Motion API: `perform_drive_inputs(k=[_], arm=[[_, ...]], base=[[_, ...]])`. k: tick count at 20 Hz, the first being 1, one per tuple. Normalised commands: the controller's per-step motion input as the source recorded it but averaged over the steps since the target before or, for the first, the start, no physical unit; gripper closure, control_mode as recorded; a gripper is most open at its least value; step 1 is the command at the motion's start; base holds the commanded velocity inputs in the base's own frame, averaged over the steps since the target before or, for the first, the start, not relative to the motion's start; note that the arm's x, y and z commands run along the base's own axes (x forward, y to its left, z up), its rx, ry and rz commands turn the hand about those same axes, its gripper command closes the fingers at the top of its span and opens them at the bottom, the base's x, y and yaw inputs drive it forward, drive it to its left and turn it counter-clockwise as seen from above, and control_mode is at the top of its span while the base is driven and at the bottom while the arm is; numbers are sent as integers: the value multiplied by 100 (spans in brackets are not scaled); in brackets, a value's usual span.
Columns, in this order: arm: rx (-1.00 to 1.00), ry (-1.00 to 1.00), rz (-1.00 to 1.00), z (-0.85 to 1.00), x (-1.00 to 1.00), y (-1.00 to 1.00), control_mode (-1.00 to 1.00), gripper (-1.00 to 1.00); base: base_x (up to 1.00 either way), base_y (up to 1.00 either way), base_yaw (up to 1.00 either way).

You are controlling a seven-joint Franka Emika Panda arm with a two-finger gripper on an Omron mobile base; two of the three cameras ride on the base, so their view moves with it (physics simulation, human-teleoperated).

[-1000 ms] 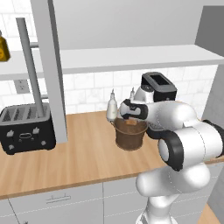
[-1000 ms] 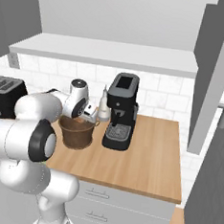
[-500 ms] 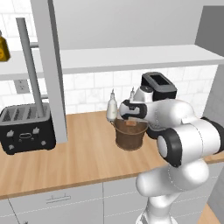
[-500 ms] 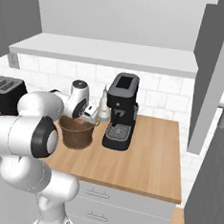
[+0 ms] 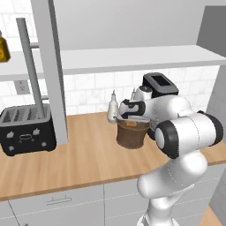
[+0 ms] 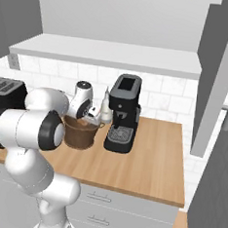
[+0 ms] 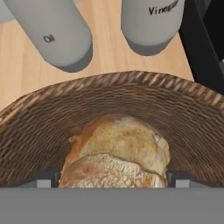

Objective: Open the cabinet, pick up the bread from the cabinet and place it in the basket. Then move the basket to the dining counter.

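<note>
The two-finger gripper (image 7: 113,178) gripped the golden-brown crusty bread roll (image 7: 118,151) inside the round dark woven basket (image 7: 183,113); it seemingly should lower further before letting go, avoiding a drop.

Bright even rendering, soft shadows, sharp

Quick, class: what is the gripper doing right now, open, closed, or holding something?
Gripper: closed on the bread, holding it inside the basket.
</note>
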Motion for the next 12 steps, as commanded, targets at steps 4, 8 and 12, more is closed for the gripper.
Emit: perform_drive_inputs(k=[4,8,12], arm=[[0,0,0,-1,-1,0,-100,-100],[0,0,0,0,-10,0,-100,-100],[0,0,0,0,-8,0,-100,-100]], base=[[0,0,0],[0,0,0],[0,0,0]])
